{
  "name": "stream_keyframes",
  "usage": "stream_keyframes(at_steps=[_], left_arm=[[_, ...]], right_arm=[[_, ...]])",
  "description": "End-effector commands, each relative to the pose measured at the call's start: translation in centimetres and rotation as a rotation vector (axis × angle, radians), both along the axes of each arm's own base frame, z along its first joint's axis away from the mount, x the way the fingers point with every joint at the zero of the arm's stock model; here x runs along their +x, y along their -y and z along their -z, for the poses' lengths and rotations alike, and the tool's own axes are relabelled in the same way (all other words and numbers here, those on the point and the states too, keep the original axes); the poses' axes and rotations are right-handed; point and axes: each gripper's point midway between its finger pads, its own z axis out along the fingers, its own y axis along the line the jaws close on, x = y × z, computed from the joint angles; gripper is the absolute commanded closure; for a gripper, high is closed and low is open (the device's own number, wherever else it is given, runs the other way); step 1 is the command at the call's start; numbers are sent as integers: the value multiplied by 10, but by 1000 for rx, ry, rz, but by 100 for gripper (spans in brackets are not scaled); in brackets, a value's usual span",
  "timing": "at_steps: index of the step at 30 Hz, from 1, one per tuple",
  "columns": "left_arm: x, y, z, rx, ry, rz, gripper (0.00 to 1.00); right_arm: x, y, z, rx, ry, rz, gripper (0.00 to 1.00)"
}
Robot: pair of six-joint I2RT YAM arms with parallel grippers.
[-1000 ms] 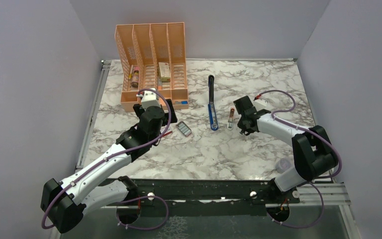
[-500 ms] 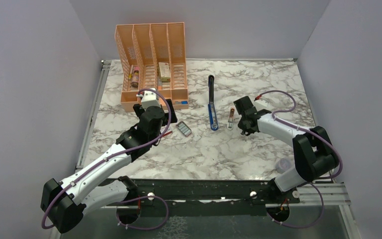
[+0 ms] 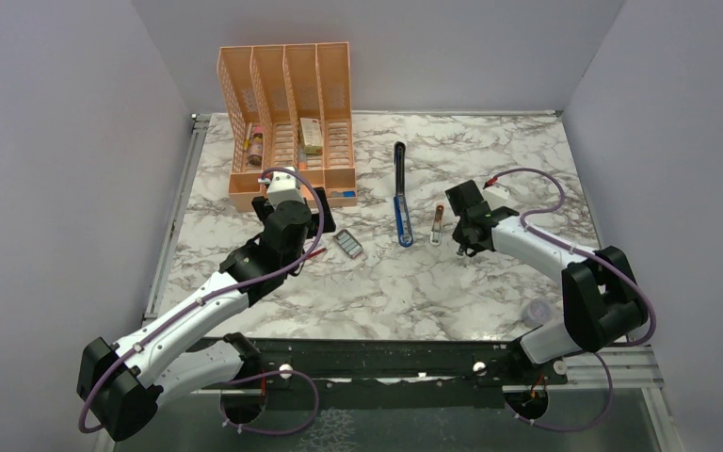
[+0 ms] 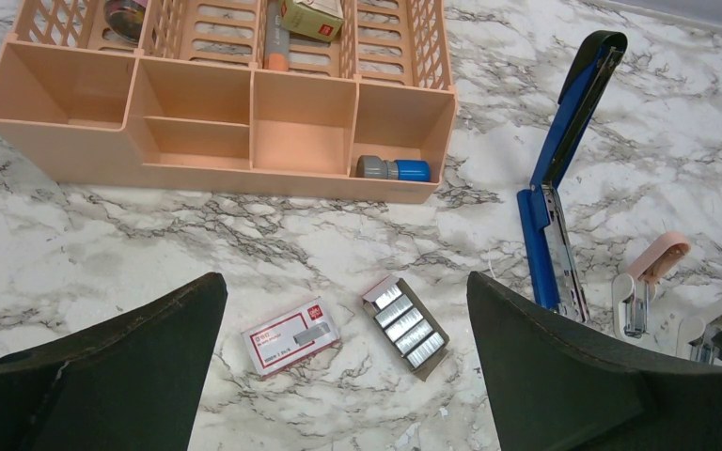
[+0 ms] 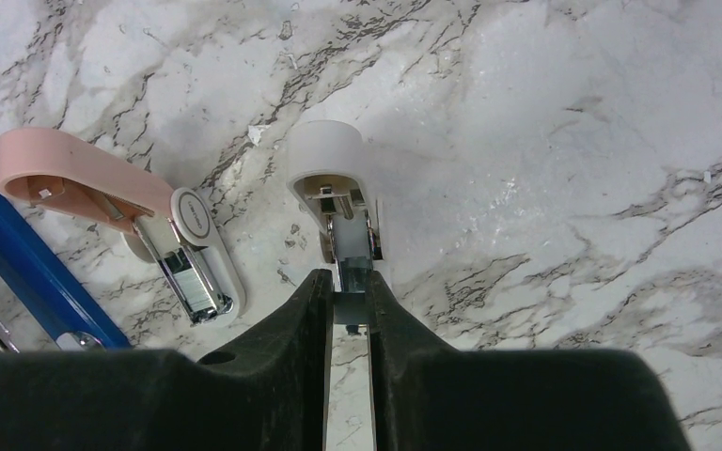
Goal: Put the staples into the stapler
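The blue stapler (image 3: pixel 401 202) (image 4: pixel 547 225) lies opened out flat, its black top arm (image 4: pixel 588 66) pointing away. The staples (image 4: pixel 404 322) (image 3: pixel 347 245) sit in a small open tray, with their red and white box (image 4: pixel 291 336) beside it. My left gripper (image 4: pixel 343 278) (image 3: pixel 320 235) hovers open above the tray and box, touching neither. My right gripper (image 5: pixel 348 301) (image 3: pixel 464 247) is shut on the metal end of a small white clip-like piece (image 5: pixel 334 164), right of the stapler. The stapler's blue edge (image 5: pixel 19 268) shows at the left of the right wrist view.
A pink and white mini stapler (image 5: pixel 141 221) (image 3: pixel 437 224) lies open between the blue stapler and the white piece. An orange desk organiser (image 3: pixel 287 113) (image 4: pixel 207 122) with a few items stands at the back left. A pale round cap (image 3: pixel 537 311) lies near the right arm's base.
The right arm's elbow and gripper have shifted slightly to the right, the grip unchanged. The left arm has not moved.
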Motion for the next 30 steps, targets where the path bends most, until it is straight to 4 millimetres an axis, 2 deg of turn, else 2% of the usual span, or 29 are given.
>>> stream_keyframes(at_steps=[1, 16, 30], left_arm=[[1, -2, -4, -12, 13, -10, 1], [1, -2, -3, -11, 11, -10, 1], [1, -1, -4, -12, 12, -9, 1]], right_arm=[[3, 9, -8, -37, 19, 22, 79], [5, 3, 6, -43, -1, -44, 79], [1, 9, 12, -74, -28, -37, 79]])
